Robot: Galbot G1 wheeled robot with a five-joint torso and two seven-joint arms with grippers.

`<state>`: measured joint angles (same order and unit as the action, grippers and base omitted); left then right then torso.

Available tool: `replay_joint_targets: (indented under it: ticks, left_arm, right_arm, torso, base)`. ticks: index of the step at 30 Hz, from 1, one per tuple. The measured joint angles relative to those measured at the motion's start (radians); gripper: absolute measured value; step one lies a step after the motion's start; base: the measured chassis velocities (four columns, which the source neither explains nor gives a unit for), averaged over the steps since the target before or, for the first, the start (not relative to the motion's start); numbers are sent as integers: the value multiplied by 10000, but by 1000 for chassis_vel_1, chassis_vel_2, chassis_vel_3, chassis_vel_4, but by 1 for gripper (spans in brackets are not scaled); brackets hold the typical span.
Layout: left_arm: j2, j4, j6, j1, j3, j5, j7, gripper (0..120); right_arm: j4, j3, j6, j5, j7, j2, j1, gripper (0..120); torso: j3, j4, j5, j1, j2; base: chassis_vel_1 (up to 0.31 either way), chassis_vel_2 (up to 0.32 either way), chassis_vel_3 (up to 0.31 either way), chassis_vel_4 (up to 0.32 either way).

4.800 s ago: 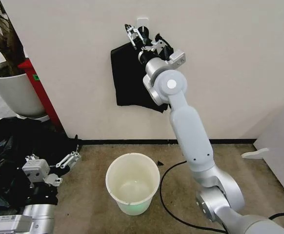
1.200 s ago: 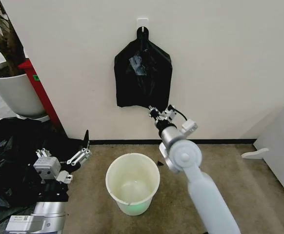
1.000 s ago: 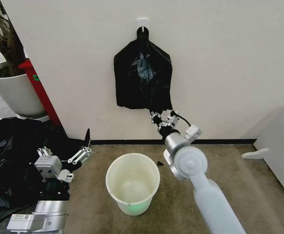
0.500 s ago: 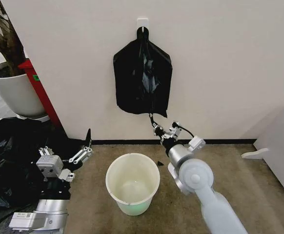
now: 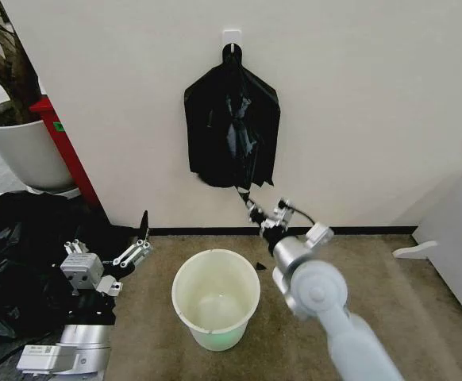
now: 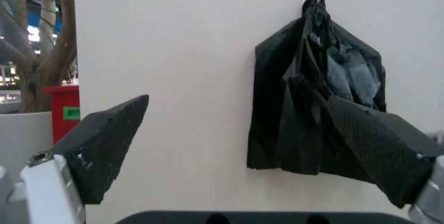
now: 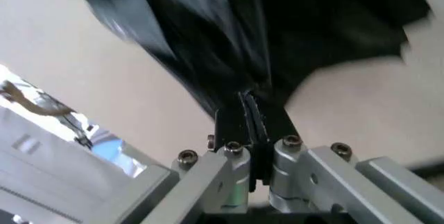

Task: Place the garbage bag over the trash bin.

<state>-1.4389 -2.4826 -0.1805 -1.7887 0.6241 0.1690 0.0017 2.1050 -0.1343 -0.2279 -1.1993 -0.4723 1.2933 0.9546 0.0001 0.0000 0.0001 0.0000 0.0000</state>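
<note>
One carpeted floor (image 5: 421, 317) under a cream wall (image 5: 374, 95). Right gripper (image 5: 251, 208) pinched on the garbage bag (image 5: 232, 127), above the trash bin (image 5: 215, 298); left gripper (image 5: 136, 246) spread wide, low beside black bags (image 5: 9, 254).

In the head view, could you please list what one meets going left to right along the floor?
Heap of black bags → left gripper, open → trash bin → right gripper, pinching the hanging garbage bag → white furniture.
</note>
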Motion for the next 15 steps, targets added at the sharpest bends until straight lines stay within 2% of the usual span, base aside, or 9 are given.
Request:
replay_joint_targets:
  ticks: [5,9,14,15]
  left_arm:
    - [0,-12,-5,-10,64,0,-2,100]
    - [234,-18,138,49,105,261,-22,100]
    - [1473,-115,987,467,280,1744,-408,100]
    - [1473,-115,987,467,280,1744,-408,100]
  right_arm:
    - [442,-215,-128,-510,98,-195,-909,0]
    - [722,-213,-268,-642,284,-337,-936,0]
    - [699,19,-346,-301,540,-398,-494,0]
    - [699,19,-346,-301,540,-398,-494,0]
  torso:
    - [0,1,-1,0,0]
    - [0,1,-1,0,0]
    - [0,0,-2,0,0]
    - [0,0,-2,0,0]
  base:
    - [0,0,0,0]
    - [0,0,0,0]
    - [0,0,0,0]
    - [0,0,0,0]
